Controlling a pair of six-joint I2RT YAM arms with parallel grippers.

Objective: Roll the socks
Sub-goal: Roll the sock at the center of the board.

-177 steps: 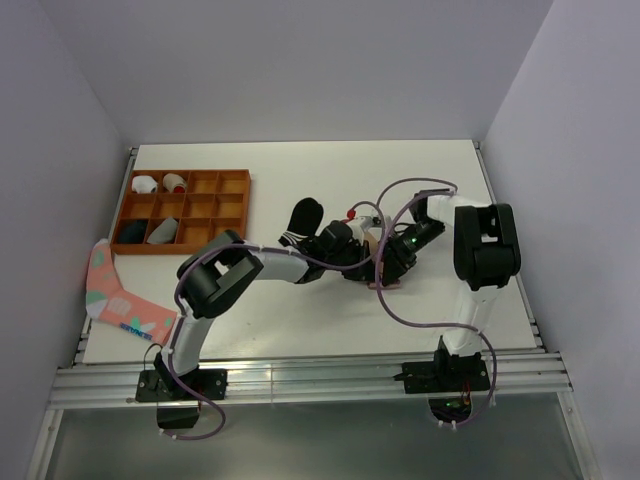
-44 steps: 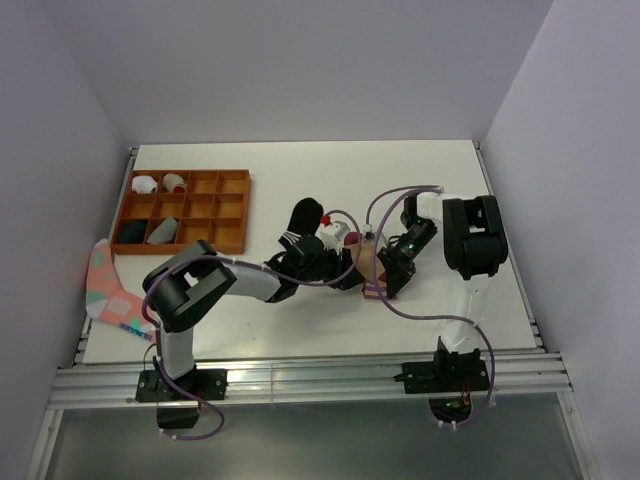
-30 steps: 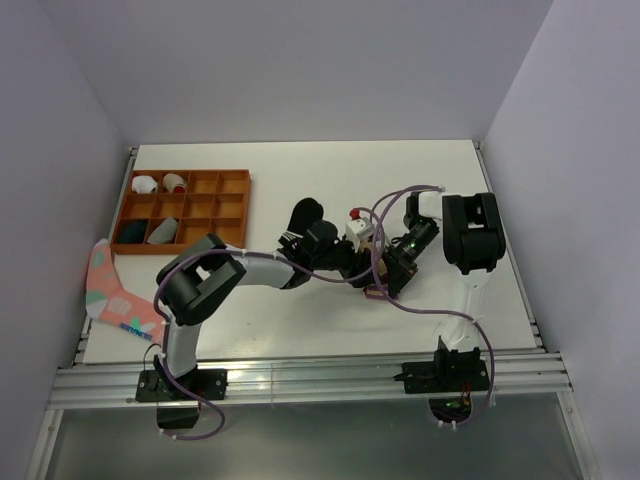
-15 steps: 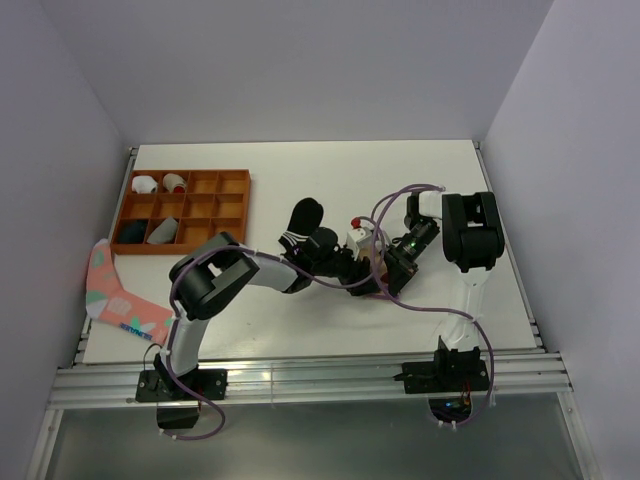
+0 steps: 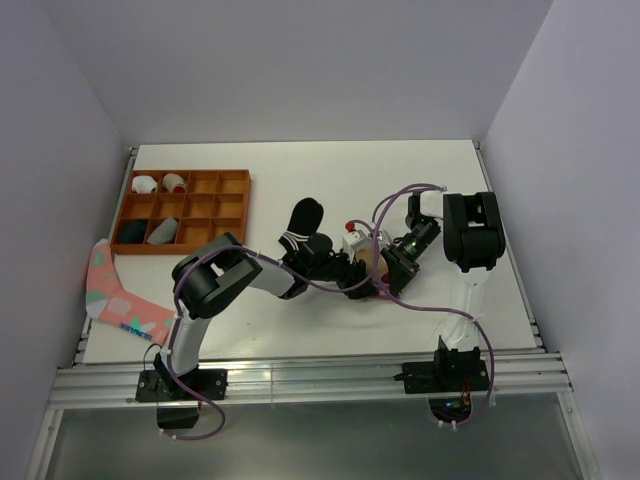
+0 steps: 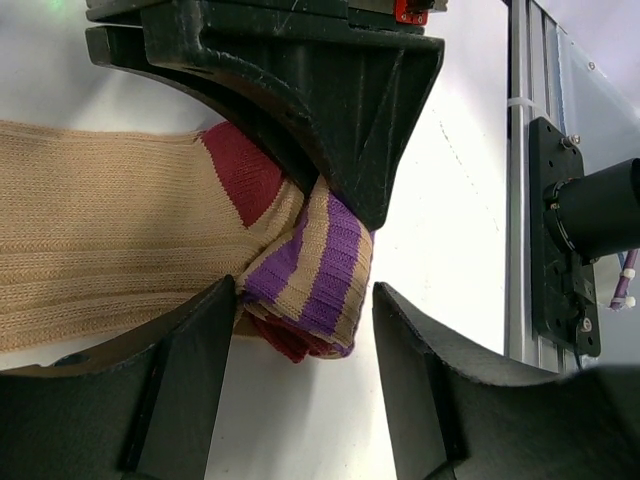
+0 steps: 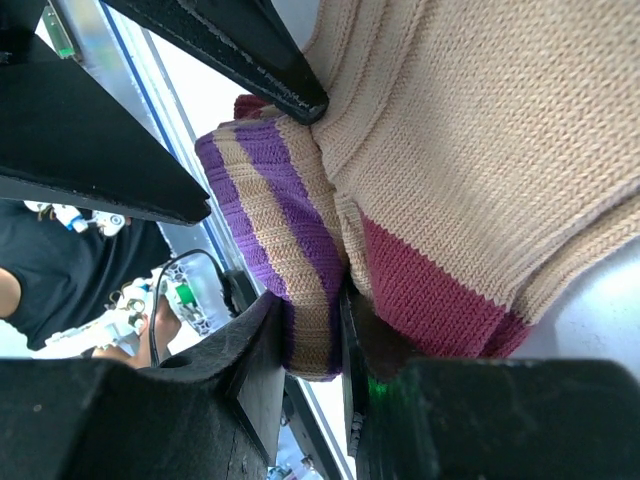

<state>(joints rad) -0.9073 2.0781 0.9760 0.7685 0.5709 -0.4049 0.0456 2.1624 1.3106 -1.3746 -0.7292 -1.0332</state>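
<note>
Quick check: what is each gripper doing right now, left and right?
Left gripper: jaws open, set around the folded striped end of the tan sock.
Right gripper: jaws closed on that striped end.

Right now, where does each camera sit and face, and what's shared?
Top: above, behind the bases, looking down on the table; left arm and right arm show.
Left wrist: on the left arm, facing the tan sock past the open left gripper.
Right wrist: close on that sock, right gripper pinching it.
Shared: both wrists see the purple-striped fold.
</note>
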